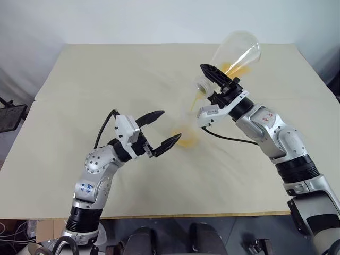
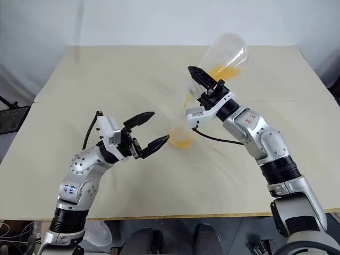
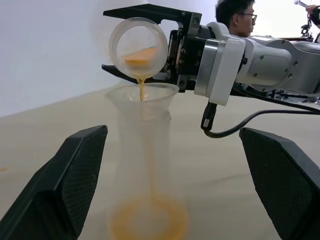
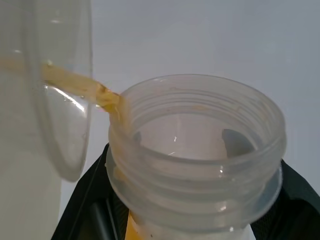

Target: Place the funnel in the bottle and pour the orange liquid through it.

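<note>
My right gripper [image 1: 206, 82] is shut on the neck of a broad clear flask [image 1: 239, 52], tilted mouth-down above the table. Orange liquid [image 1: 232, 68] lies in that flask's low side and runs from its mouth [image 3: 139, 47] in a thin stream. The stream falls into the clear funnel [image 3: 143, 96] seated in the bottle [image 3: 145, 165]. More orange liquid pools at the bottle's base [image 3: 148, 220]. My left gripper [image 1: 171, 125] is open, one black finger [image 3: 75, 180] on each side of the bottle, apart from its walls.
The beige table [image 1: 106, 79] stretches wide to the left and toward the far edge. A black cable [image 1: 234, 139] hangs from my right wrist near the bottle. A person [image 3: 238, 17] sits in the background behind my right arm.
</note>
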Tool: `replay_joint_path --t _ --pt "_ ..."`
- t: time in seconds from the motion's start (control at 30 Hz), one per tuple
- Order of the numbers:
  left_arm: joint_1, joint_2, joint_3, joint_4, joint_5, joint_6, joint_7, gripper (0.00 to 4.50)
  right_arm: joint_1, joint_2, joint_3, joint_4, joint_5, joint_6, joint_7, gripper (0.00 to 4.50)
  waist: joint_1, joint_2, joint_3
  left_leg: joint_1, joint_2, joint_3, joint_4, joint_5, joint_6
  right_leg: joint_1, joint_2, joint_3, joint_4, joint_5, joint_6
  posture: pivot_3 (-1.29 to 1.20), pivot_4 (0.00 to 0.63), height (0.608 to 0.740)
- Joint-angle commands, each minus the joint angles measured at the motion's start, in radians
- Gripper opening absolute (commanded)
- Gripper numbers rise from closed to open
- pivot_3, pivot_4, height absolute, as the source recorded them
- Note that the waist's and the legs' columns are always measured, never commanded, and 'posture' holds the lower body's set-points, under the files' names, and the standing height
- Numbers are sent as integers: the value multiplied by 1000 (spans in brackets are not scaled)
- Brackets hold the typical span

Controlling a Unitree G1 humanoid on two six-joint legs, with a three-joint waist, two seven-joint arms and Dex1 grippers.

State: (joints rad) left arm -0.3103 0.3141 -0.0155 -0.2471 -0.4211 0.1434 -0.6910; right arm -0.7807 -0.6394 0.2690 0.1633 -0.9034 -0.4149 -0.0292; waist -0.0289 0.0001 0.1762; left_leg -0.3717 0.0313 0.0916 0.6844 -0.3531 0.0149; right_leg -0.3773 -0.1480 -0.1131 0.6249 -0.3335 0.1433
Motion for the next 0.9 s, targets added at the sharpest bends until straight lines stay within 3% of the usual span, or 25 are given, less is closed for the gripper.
replay_joint_path --t 0.03,0.9 --pt "-14 -5 4 -9 8 -27 5 4500 -29 -8 -16 -30 -1 -8 -29 2479 0 0 0 0 0 0 0 0 0 0 0 0 0 0 0 0 150 740" --pt "13 7 14 -34 -9 -23 11 4500 -45 -13 -14 -11 -43 -26 -74 2479 0 0 0 0 0 0 0 0 0 0 0 0 0 0 0 0 150 740"
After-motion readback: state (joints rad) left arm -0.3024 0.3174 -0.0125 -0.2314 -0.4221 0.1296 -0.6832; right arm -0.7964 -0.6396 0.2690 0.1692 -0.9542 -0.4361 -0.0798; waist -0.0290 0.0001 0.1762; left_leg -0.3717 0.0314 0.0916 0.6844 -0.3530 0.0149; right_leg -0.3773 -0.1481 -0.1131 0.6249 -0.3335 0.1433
